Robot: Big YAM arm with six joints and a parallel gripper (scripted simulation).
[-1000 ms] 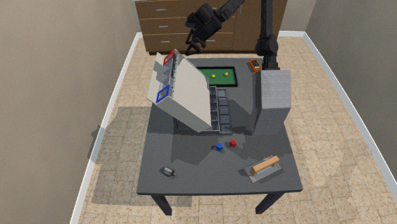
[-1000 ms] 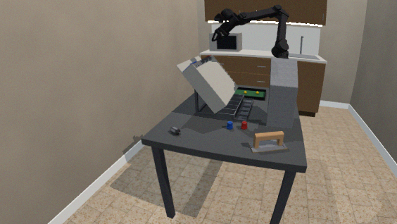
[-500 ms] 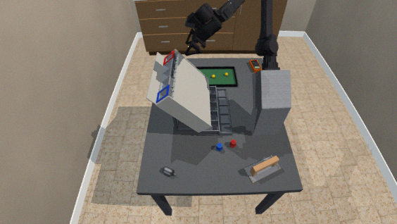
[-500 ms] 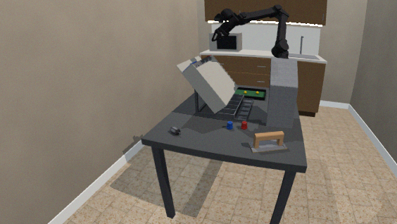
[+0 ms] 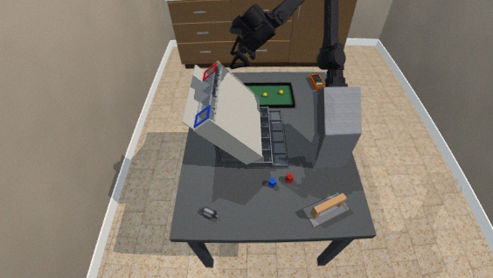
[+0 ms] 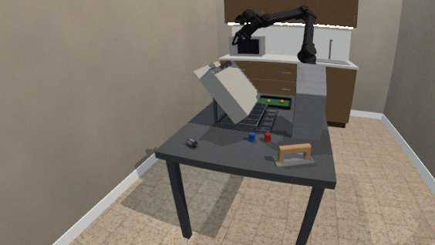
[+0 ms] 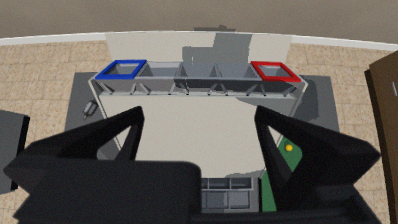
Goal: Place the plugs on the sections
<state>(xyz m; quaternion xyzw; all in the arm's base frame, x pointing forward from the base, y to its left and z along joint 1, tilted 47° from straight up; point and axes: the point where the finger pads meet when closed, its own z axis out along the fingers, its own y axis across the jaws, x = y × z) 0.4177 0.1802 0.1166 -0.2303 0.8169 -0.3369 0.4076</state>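
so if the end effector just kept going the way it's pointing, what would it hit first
Probably the sloped beige cover, which fills the gap ahead of the open, empty end effector, below the funnel row. Depth is hard to judge, so this is a guess.

Plain beige walls [image 6: 96, 77] close in a narrow room, with a white baseboard [image 5: 131, 144] running along their foot. The floor [image 6: 366, 200] is laid in mottled tan stone tiles, crossed by soft grey shadows. A dark grey table [image 6: 231, 163] stands on four dark legs (one pair shows clearly in the exterior view). Against the back wall sits a brown wooden cabinet [image 5: 192, 31] with drawers and metal handles, topped by a pale counter [image 6: 270, 58] carrying a microwave [image 6: 251, 47]. Brown upper cupboards [image 6: 332, 11] hang above it.
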